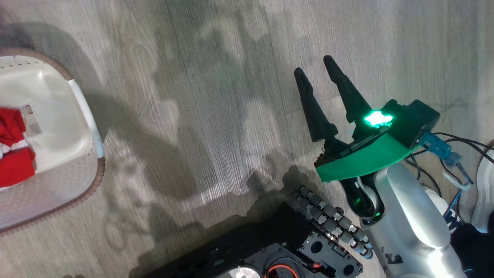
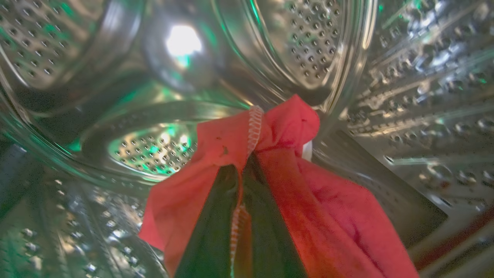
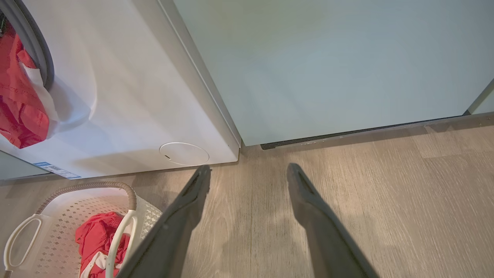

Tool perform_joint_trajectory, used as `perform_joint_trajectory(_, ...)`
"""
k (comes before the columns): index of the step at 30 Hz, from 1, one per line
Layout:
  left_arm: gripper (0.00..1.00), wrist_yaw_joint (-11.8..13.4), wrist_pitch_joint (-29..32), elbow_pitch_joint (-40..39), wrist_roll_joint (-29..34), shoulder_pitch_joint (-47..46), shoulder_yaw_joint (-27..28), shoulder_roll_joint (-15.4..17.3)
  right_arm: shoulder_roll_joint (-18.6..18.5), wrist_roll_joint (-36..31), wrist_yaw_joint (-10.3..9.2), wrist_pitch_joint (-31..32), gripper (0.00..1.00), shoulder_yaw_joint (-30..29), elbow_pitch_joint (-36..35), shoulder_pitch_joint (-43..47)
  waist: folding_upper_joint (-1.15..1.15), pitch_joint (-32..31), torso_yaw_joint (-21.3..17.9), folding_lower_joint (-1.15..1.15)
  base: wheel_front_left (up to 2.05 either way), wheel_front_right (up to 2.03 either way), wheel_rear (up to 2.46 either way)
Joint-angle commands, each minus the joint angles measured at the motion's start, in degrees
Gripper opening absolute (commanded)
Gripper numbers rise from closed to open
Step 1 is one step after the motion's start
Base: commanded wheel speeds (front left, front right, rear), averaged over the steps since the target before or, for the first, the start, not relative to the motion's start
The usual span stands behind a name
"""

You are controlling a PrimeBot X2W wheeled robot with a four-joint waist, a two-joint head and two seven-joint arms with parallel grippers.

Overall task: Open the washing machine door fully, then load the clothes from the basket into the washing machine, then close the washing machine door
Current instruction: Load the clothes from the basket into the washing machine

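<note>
Red clothes are clamped between the closed fingers of the left gripper, lower centre of the left wrist view, inside the washing machine. The right gripper is held spread wide and empty, well right of the basket at far left.

The basket and the clothes in it are cut by the head view's left edge; the sticker has print too small to read. A red garment wraps the left gripper, hiding its fingertips. The washing machine has its opening cut off at the left.
</note>
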Motion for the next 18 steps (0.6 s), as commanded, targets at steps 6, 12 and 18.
perform_joint_trajectory(6,0.0,1.5,-1.5,-0.2,0.4,-8.3,1.4,2.1,-0.1,1.0,0.0,-0.5,1.0,1.7,-1.4,1.5,0.0,-0.1,-0.6,-0.01,0.0,0.0,0.0)
perform_joint_trajectory(12,0.0,3.0,-1.8,-1.0,0.2,-9.4,2.8,1.4,-0.1,1.4,0.0,-0.5,1.0,2.0,-1.6,1.6,0.0,0.1,-0.7,-0.01,0.0,0.0,0.0)
perform_joint_trajectory(18,0.0,1.1,-1.8,1.8,0.7,-6.3,0.1,0.2,-0.1,1.8,0.0,-0.5,1.0,2.7,-1.8,1.2,0.0,0.7,-1.0,-0.01,0.0,0.0,0.0)
